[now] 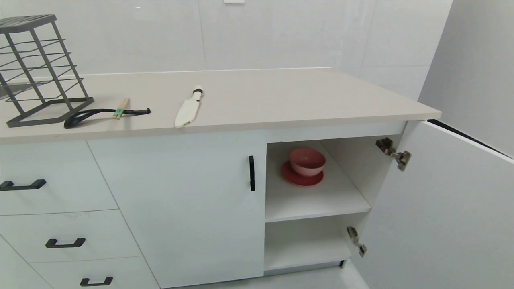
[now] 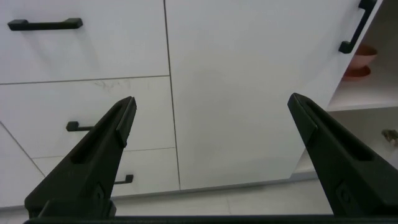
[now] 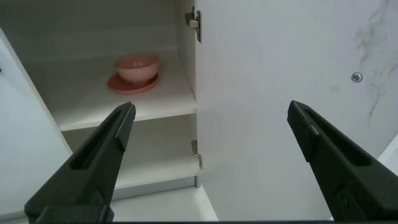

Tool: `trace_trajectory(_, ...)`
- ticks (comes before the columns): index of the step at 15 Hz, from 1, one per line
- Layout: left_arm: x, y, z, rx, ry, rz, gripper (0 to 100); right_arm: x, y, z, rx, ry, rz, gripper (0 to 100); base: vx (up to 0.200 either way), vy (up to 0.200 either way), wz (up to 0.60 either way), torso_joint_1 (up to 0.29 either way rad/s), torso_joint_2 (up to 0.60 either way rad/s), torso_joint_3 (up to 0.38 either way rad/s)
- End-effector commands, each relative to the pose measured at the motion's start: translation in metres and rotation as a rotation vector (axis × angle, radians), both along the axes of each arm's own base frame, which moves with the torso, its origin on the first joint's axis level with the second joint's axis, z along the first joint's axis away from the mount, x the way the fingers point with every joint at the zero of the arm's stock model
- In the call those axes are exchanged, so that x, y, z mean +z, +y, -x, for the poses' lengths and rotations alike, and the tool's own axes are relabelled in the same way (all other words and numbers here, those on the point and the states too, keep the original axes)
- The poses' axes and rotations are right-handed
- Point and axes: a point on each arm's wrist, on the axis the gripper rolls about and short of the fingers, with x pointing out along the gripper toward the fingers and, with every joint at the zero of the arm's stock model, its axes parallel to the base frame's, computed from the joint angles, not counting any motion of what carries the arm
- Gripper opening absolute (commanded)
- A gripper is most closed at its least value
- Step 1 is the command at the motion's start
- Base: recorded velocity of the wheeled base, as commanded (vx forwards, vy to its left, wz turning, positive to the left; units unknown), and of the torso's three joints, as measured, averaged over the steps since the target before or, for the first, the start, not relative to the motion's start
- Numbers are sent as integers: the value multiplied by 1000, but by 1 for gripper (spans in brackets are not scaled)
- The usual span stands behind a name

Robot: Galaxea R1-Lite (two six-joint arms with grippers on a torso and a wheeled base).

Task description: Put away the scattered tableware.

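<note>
A long beige bench [image 1: 281, 96] is carrying the scattered tableware toward its left end. Below its level both claws are hanging released, the right claw [image 3: 210, 107] and the left claw [image 2: 211, 102], which is facing the white drawers [image 2: 87, 53] and is probably nearer. Up above it are lying a black ladle [image 1: 100, 114], crosswise, a cream-white knife [image 1: 188, 109], running front to back, and wooden chopsticks [image 1: 120, 108] across the ladle's handle.

Cntr [image 1: 281, 96]: rack [image 1: 48, 117], ladle [image 1: 100, 112], chopsticks [image 1: 120, 108], knife [image 1: 188, 110]. Upr shelf [image 1: 313, 198]: red plate [image 1: 297, 179].
</note>
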Motion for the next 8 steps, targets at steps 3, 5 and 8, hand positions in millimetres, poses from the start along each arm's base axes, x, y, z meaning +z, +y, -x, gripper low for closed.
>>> trace_trajectory(3, 0, 0, 0, 0, -1, 3, 100, 0, 0, 0, 1, 3, 0, 100, -200, 0, 0, 6, 2, 4)
trace_trajectory(5, 0, 0, 0, 0, 1, 3, 100, 0, 0, 0, 1, 3, 0, 100, -200, 0, 0, 5, 2, 2)
trace_trajectory(8, 0, 0, 0, 0, 1, 1, 100, 0, 0, 0, 1, 3, 0, 100, -67, -133, 0, -1, 2, 2)
